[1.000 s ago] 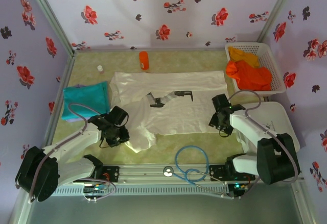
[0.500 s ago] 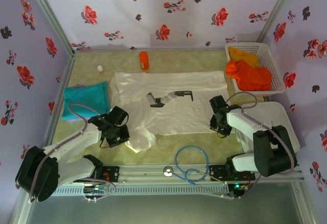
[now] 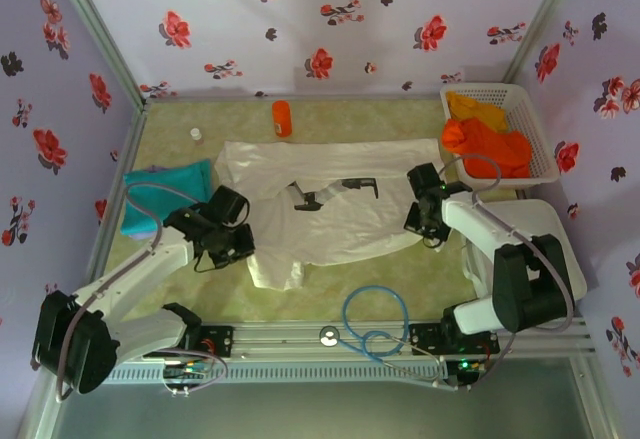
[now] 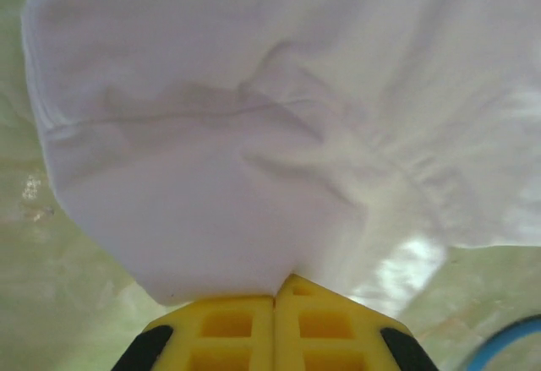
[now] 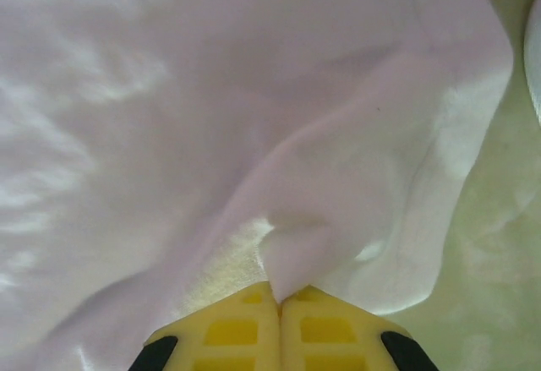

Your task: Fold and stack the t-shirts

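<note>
We hold the white t-shirt (image 3: 345, 199) by its near edge, left fingers (image 4: 224, 324) and right fingers (image 5: 330, 329) each pinching cloth at opposite ends of its left-to-right long axis.

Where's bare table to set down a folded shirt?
Bare table: the far strip between the orange bottle and basket, behind the white t-shirt; also the near strip before its hem, left of the blue cable. Crowded: centre, where the left gripper and right gripper pinch the white t-shirt; teal t-shirt takes the left; orange t-shirts load the basket.
</note>
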Controlling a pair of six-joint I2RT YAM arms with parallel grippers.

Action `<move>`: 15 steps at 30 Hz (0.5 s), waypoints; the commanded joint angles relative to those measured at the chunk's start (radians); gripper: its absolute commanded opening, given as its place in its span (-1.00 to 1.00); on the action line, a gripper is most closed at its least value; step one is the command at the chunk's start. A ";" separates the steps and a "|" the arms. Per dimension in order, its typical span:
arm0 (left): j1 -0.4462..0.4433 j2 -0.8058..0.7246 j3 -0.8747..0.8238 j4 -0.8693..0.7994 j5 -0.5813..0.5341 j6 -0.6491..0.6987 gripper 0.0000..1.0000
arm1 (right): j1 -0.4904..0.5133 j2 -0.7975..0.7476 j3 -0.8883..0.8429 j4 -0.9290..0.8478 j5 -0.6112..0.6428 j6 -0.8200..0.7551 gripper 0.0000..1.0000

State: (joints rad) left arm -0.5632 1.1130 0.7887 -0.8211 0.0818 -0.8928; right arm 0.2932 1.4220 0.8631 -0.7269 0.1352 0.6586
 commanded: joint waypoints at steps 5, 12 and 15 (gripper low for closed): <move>0.111 0.078 0.171 -0.087 -0.010 0.178 -1.00 | -0.047 0.131 0.191 -0.085 0.005 -0.125 -1.00; 0.229 0.248 0.298 -0.044 0.035 0.301 -1.00 | -0.115 0.320 0.422 -0.122 -0.023 -0.205 -1.00; 0.258 0.317 0.357 -0.032 0.041 0.335 -1.00 | -0.129 0.390 0.507 -0.132 -0.036 -0.215 -1.00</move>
State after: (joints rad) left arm -0.3279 1.3907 1.0859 -0.8577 0.1020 -0.6376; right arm 0.1780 1.7702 1.3025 -0.8116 0.1078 0.4873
